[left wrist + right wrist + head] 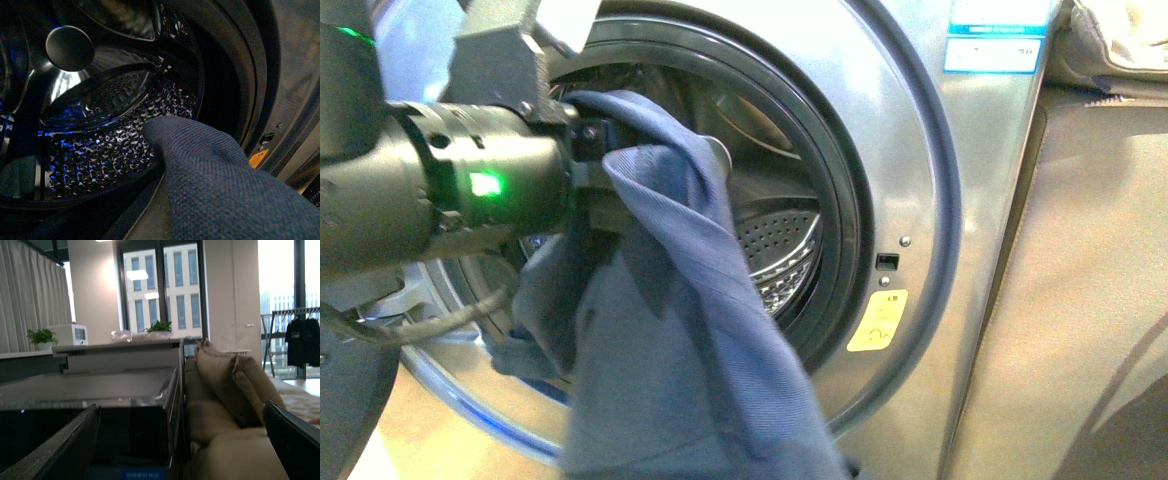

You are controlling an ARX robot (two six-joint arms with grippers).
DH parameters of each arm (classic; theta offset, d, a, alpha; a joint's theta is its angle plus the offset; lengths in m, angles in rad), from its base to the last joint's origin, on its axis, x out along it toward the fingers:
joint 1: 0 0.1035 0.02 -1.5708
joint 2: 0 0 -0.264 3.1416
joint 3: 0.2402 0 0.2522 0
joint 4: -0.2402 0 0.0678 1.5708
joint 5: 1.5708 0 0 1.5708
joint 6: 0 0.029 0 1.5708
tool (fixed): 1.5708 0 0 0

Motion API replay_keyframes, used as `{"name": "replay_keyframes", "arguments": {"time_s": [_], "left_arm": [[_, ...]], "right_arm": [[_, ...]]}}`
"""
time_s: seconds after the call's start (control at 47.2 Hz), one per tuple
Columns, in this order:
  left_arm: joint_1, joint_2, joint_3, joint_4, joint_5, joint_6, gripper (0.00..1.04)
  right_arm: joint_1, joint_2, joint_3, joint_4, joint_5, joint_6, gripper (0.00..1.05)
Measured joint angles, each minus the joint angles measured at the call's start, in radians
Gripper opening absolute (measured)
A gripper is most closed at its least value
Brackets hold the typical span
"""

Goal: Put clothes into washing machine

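The clothes (690, 330), one large navy garment of soft woven cloth, hang from the left end effector (592, 140), which is clenched on a bunched fold at the upper left of the round opening of the washing machine (940, 200). Its jaws are buried in the fabric, so the grip is judged from how the cloth drapes off it. Most of the garment falls outside, across the lower rim of the dark rubber gasket (842, 210); only a rounded fold shows in the left wrist view against the perforated drum (115, 145). It looks light, limp and in no way fragile, but bulky: it will likely sag, trail and catch on the gasket lip. A hold on a thick gathered bunch or a stitched hem should slip less than a single layer. The right end effector (180, 440) is released, fingers (65, 445) spread wide, holding nothing and facing a sofa (225, 390).
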State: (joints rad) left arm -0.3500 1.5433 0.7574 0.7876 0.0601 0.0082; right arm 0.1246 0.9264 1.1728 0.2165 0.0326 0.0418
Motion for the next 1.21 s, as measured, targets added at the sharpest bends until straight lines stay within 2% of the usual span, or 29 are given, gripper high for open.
{"name": "replay_keyframes", "arguments": {"time_s": [0.148, 0.296, 0.402, 0.444, 0.508, 0.55, 0.593, 0.677, 0.91, 1.206], "left_arm": [[-0.013, 0.057, 0.022, 0.021, -0.032, 0.022, 0.05], [-0.026, 0.122, 0.063, 0.060, -0.065, 0.045, 0.05], [-0.030, 0.162, 0.078, 0.074, -0.080, 0.045, 0.05], [-0.031, 0.175, 0.080, 0.082, -0.085, 0.046, 0.05], [-0.032, 0.200, 0.085, 0.097, -0.090, 0.050, 0.05], [-0.032, 0.209, 0.087, 0.102, -0.094, 0.052, 0.05], [-0.032, 0.228, 0.094, 0.110, -0.102, 0.052, 0.05], [-0.032, 0.259, 0.108, 0.128, -0.114, 0.051, 0.05], [-0.026, 0.344, 0.187, 0.143, -0.173, 0.043, 0.05], [0.023, 0.466, 0.371, 0.081, -0.209, 0.032, 0.05]], "right_arm": [[-0.052, -0.123, -0.233, -0.023, -0.048, 0.084, 0.97], [-0.075, -0.215, -0.430, -0.025, -0.035, 0.161, 0.97], [-0.047, -0.245, -0.533, -0.033, 0.006, 0.156, 0.96], [-0.038, -0.253, -0.541, -0.083, 0.037, 0.126, 0.92], [-0.034, -0.284, -0.591, -0.141, 0.051, 0.052, 0.80], [-0.045, -0.308, -0.631, -0.135, 0.034, 0.019, 0.72], [-0.084, -0.338, -0.680, -0.117, -0.023, -0.001, 0.64], [-0.118, -0.388, -0.766, -0.082, -0.027, -0.022, 0.46], [-0.122, -0.487, -0.924, -0.031, -0.031, -0.037, 0.01], [-0.122, -0.592, -1.041, -0.019, -0.031, -0.039, 0.02]]}}
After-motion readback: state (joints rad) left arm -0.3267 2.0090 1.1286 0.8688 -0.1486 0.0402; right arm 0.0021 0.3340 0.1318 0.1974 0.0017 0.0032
